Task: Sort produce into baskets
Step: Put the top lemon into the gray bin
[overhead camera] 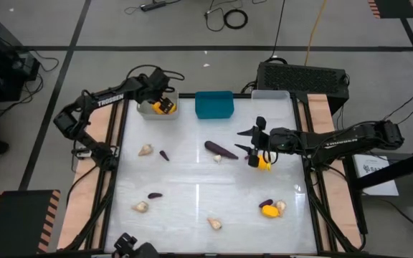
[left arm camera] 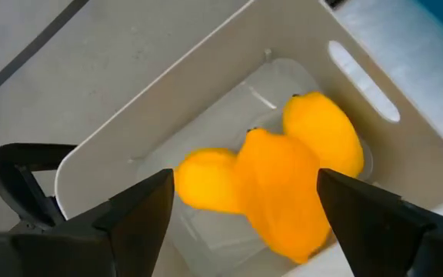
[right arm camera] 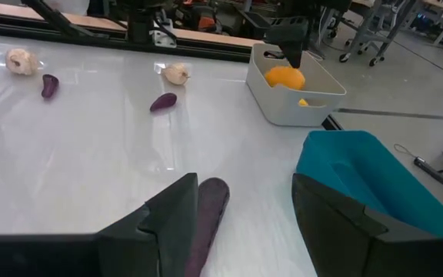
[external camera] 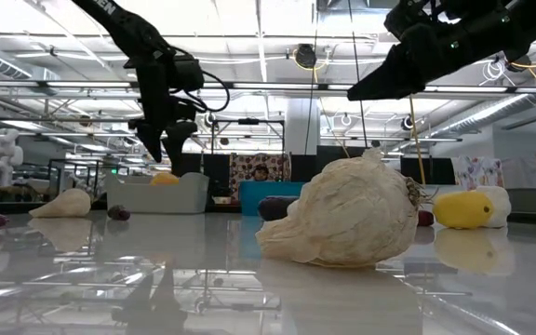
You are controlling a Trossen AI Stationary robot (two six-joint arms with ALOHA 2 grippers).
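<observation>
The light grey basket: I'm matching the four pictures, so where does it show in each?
High view: light grey basket at the table's far-left edge, under the left gripper.
Low view: left of centre, in the background.
Left wrist view: fills the picture, yellow fruits inside.
Right wrist view: upper right.
Shared landmark: the teal basket beside it, though the left wrist view doesn't clearly show it.
</observation>
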